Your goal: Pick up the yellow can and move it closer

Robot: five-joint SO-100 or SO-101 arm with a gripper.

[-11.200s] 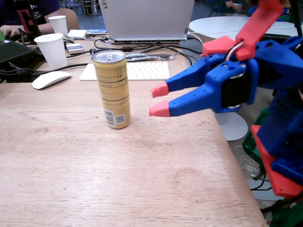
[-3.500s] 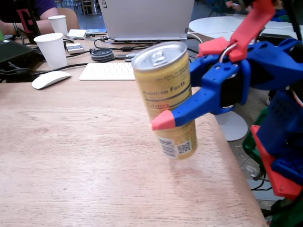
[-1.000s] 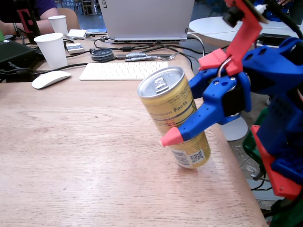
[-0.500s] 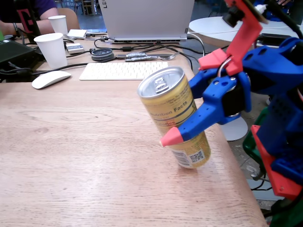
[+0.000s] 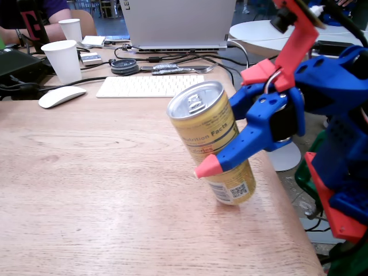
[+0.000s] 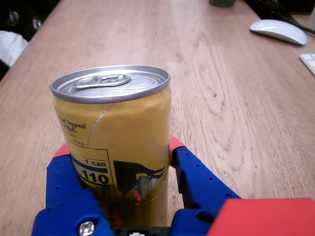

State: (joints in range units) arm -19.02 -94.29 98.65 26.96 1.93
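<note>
in the wrist view the gripper (image 6: 115, 152) fills the bottom of the frame, its two blue fingers (image 6: 197, 179) with pink-red tips pressed against either side of the yellow can (image 6: 115, 142); it is clenched on the can's body. the can's silver top and pull tab face up and slightly toward the camera, and a thin curved scratch or crease runs down its yellow wall. dark printing reading "1 can" and "110" shows low on its left side.

in the fixed view the gripper (image 5: 221, 164) reaches in from the right, one blue finger (image 5: 241, 146) with a pink tip lying across the front of the yellow can (image 5: 213, 141). the can leans, its top tipped toward the left of that view, and its base with the white code patch is at the wooden table (image 5: 103, 201) near the right edge; whether the base rests fully on the wood i cannot tell. the arm's blue and red body rises behind it on the right.

further back on the table lie a white mouse (image 5: 60, 96) and a white keyboard (image 5: 149, 86), side by side. behind them stand two white paper cups, a nearer cup (image 5: 63, 60) and a farther cup (image 5: 71, 30), with a grey laptop (image 5: 178, 23) and a tangle of cables (image 5: 167, 57) to the right. a person's arm in dark clothing shows at the top left corner.
</note>
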